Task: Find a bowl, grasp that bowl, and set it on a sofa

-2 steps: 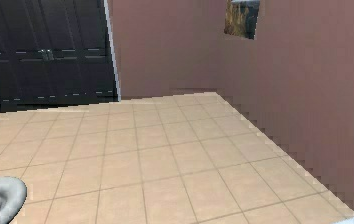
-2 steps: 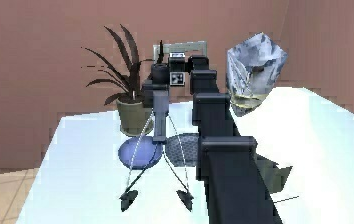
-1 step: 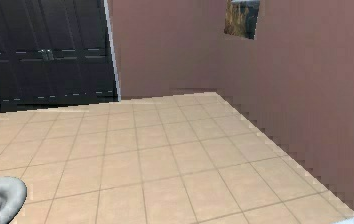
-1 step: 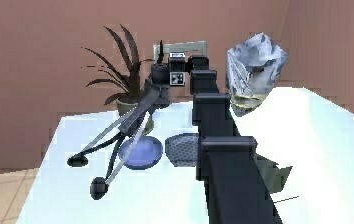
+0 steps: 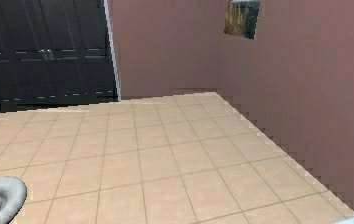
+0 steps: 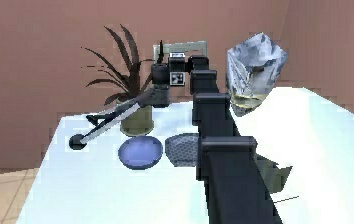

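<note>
The bowl (image 6: 140, 153), bluish and shallow, rests on the white worktop (image 6: 315, 130), just right of the end effector (image 6: 89, 134) fingertips in the arm side view (over or beside, unclear). It holds nothing. The forward view adds tiled floor (image 5: 165, 150) and a dark door (image 5: 50, 50).

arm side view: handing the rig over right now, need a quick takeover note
End effector: out over the white table, with its tip left of the bowl in the arm side view. I cannot tell whether it holds anything.
Bowl: bluish, sitting on the table just left of the arm, with a darker dish beside it and a potted plant behind.
Done: bowl found and arm extended over the table.
Left: grasp the bowl, lift it, find a sofa and set the bowl on it.
</note>
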{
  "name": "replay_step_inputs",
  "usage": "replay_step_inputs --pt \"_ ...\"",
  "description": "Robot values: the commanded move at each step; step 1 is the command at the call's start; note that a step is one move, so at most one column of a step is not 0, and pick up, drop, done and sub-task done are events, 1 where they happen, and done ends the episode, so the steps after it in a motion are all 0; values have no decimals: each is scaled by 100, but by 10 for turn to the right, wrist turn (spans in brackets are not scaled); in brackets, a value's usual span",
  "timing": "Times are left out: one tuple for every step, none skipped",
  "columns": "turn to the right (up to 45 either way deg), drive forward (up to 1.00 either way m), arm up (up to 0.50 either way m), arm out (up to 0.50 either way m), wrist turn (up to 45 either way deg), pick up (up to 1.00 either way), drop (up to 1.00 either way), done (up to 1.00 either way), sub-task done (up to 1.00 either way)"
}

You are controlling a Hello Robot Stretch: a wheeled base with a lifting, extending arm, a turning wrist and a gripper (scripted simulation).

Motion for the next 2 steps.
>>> replay_step_inputs --pt "0 0 0 0 450 0 0 0 0" --pt "0 0 0 0 30 0 0 0 0"
